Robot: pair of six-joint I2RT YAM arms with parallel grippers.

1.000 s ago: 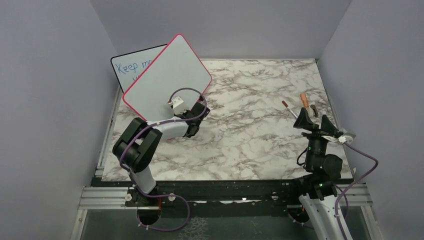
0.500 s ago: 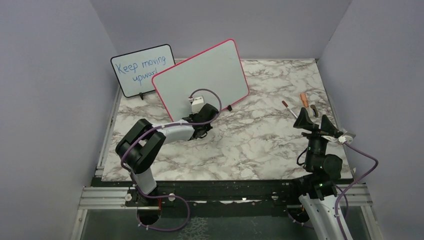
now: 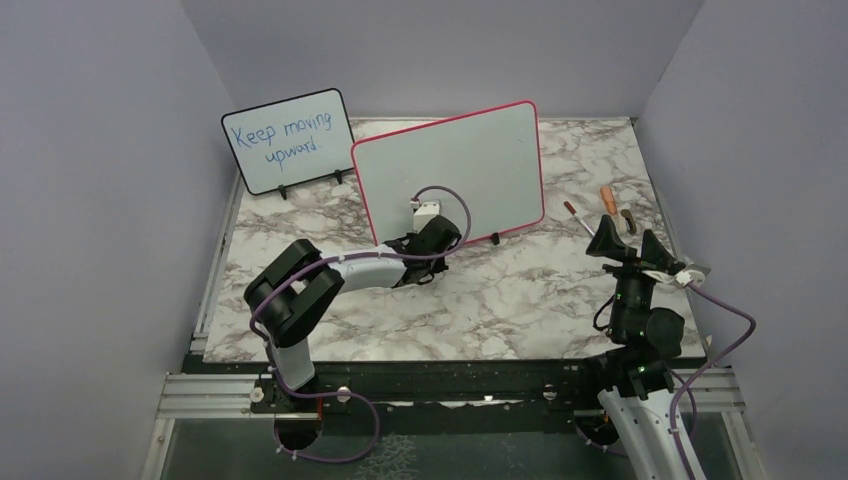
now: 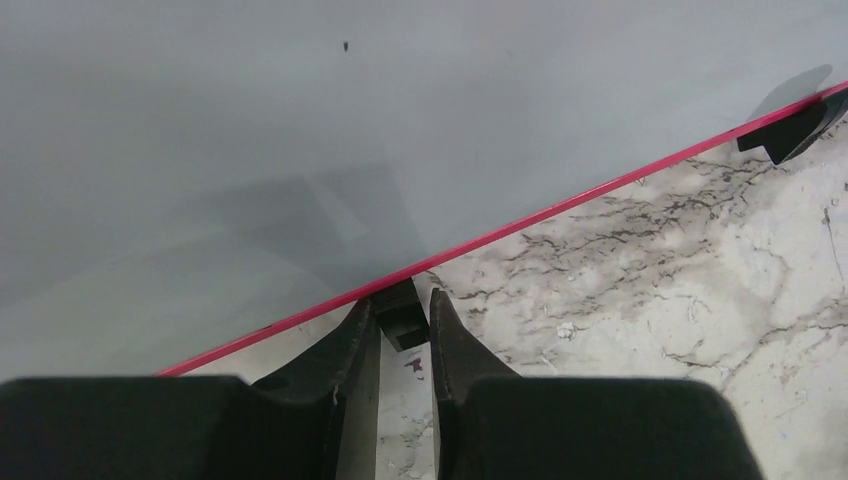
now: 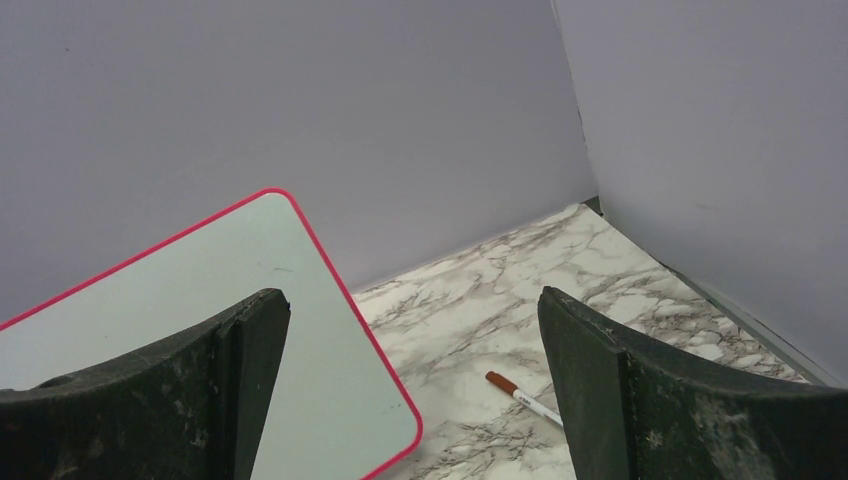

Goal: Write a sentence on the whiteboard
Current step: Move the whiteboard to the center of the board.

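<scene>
Left pincer (image 4: 400, 300) is clenching on a small matte black foot (image 4: 402, 322) under the whiteboard (image 4: 300, 130), with the dark fingers (image 4: 358, 345) pressing in from both sides. The board is rising straight up from the pincer. It is a big rectangle with rounded corners, a glossy pale grey face showing soft reflections, and a thin red-pink frame (image 4: 560, 210) running along the bottom edge. A second black foot (image 4: 795, 125) is sitting further along that edge, to the pincer's right. Cannot tell if the feet are touching the bench (image 4: 650, 300), which is white marble-look with grey-brown veins.

Behind and left of this pincer, a smaller black-framed board (image 3: 288, 140) is standing on its own, reading "Keep moving upward." (image 3: 285, 137) in blue handwriting.

Right pincer (image 5: 410, 295) is hanging released, jaws spread wide, grasping nothing, well apart from the whiteboard, which is showing off to its left. Just ahead of it a slim white marker (image 5: 522, 397) with a red-brown cap is lying flat on the bench. Beyond that, an orange stick-like thing (image 3: 607, 197) and a dark one (image 3: 627, 221) are lying near the right edge, too small to identify. Plain lilac-grey walls (image 5: 300, 100) are closing in the bench.
</scene>
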